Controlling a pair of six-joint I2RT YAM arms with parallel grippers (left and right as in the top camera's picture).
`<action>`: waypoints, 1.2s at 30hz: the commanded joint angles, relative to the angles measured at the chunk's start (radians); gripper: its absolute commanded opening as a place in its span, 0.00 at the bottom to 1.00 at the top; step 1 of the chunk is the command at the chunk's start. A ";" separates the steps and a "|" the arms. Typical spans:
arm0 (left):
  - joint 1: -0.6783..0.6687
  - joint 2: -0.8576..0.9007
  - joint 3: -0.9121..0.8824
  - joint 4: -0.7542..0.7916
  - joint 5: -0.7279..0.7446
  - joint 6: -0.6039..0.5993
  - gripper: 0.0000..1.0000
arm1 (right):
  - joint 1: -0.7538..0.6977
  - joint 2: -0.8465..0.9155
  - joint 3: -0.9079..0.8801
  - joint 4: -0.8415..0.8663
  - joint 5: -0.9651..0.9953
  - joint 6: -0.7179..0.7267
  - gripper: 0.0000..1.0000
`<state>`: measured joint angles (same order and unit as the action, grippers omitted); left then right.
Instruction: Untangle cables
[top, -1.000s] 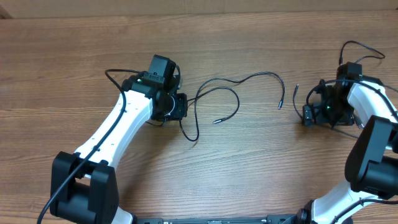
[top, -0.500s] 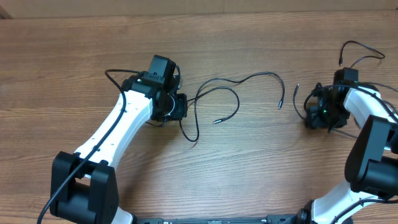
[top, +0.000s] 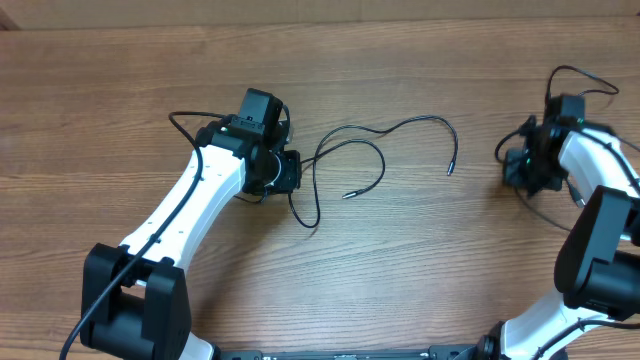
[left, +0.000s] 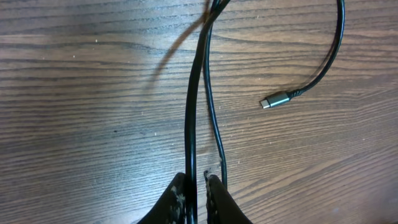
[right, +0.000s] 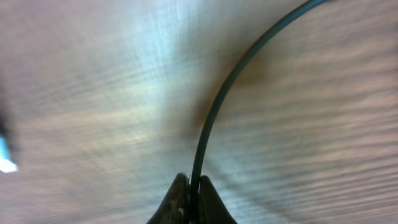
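Black and thin, a cable (top: 430, 118) is laid in loose open curves across the middle of the wooden table (top: 400, 270), between the two arms. One end, tipped with a small grey plug (left: 273, 100), is seen lying flat on the wood near the left gripper (top: 290, 172). The other end is stretched out to the right and turned down toward the near edge, where it is left free of any contact. At the left side of the curves the cable is pinched by the left gripper. In the left wrist view one strand is seen clamped between the closed fingers, while a second, thinner strand is passed just beside the right finger, and the two are crossed further up. A second cable (right: 214, 115), also black and thin, is held near the right edge of the table by the right gripper (top: 518, 166), well apart from the first cable. In the blurred right wrist view the fingers are shown closed tight on it, and the cord is curved away upward over the wood.
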<state>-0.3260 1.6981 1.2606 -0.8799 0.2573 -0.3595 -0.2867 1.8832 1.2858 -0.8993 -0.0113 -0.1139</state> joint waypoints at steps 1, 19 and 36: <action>-0.002 0.002 -0.003 -0.002 0.003 0.019 0.13 | 0.002 -0.009 0.140 -0.024 -0.061 0.148 0.04; -0.002 0.002 -0.003 0.011 0.007 0.015 0.11 | -0.182 -0.009 0.390 -0.102 -0.227 0.638 0.90; -0.002 0.001 0.001 0.436 0.658 0.069 0.08 | 0.204 -0.008 0.350 -0.258 -0.414 0.238 1.00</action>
<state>-0.3260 1.6981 1.2560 -0.4847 0.6830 -0.3206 -0.1471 1.8832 1.6577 -1.1542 -0.4599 0.1673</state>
